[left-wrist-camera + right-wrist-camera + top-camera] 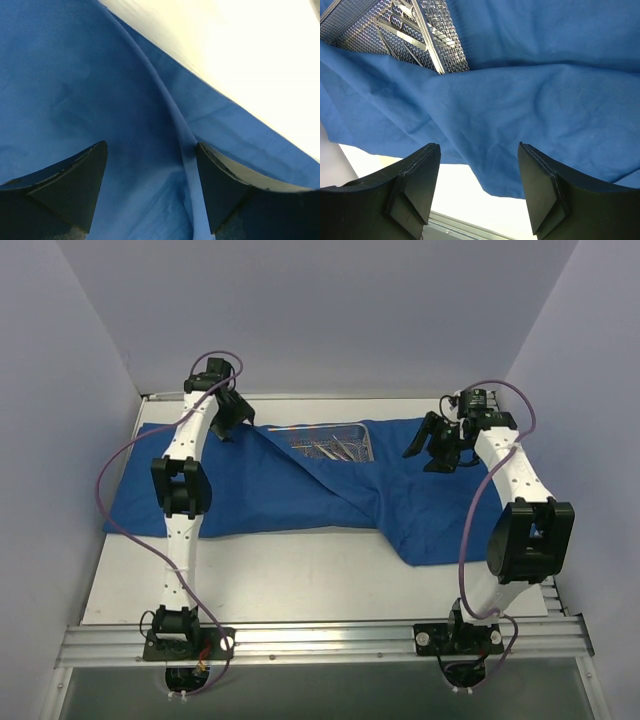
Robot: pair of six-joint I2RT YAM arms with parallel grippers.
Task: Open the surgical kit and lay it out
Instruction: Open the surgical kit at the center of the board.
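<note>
**A:** Setting?

**B:** Pale lavender walls (320,310) on three sides. White counter (300,580) below, aluminium rail (320,640) across the bottom of the frame.

**A:** Left arm?

**B:** Left arm (180,500) rising from the lower left almost straight up the frame, elbow over the left part of the cloth, wrist tipped down near the counter's far edge.

**A:** Its claw?

**B:** Left claw (232,418) at upper left, low over the blue cloth wrap (300,500). Fingers (75,185) spread wide in the wrist view, gripping nothing. Only cloth beneath, with a raised fold running down close beside the right-hand finger.

**A:** Right arm?

**B:** Right arm (520,500) up from the lower right, big black elbow at mid-right, forearm leaning up and leftward, wrist bent down.

**A:** And that claw?

**B:** Right claw (432,448) hanging over the cloth just right of the tray. Fingers (415,185) well apart, empty. Cloth edge and a strip of counter below them.

**A:** The kit?

**B:** Cloth spread left to right across the upper half of the counter, with a flap lying diagonally from upper centre down to the lower right. Lower-right corner trailing toward the bottom of the frame. Wire-mesh tray (335,445) at upper centre on the cloth, top uncovered, near-left edge tucked under the flap. Slim steel instruments (325,450) inside, count unclear.
</note>
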